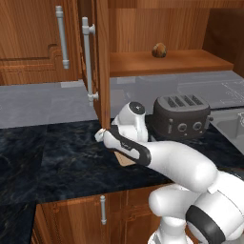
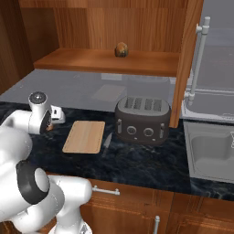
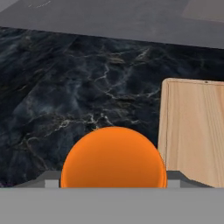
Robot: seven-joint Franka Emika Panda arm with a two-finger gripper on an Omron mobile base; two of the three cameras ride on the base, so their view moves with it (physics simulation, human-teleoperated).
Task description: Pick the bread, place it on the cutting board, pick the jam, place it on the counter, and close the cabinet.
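A robot arm's claw (image 2: pixel 54 119) hangs low over the dark marbled desk (image 2: pixel 137 164), just off the left edge of the cutting board (image 2: pixel 84 136), with the orange jam (image 3: pixel 113 158) bulking large at the bottom of the hand view. The jar appears to sit between the fingers, but the fingertips themselves are hidden behind it, so how far they stand apart, and whether they truly grip it, cannot be told. The bread (image 2: pixel 121 49) sits on the shelf of the open cabinet (image 1: pixel 102 57), above the toaster (image 2: pixel 142 119), and the board lies bare; by this showing the jam is being handled before the bread. Risks from here, as a judgement: a release from too high could let the small jar roll or tip on the stone; setting it too near the board's edge could crowd the spot meant for the bread; and the open door beside the arm invites a knock when the arm swings back up.
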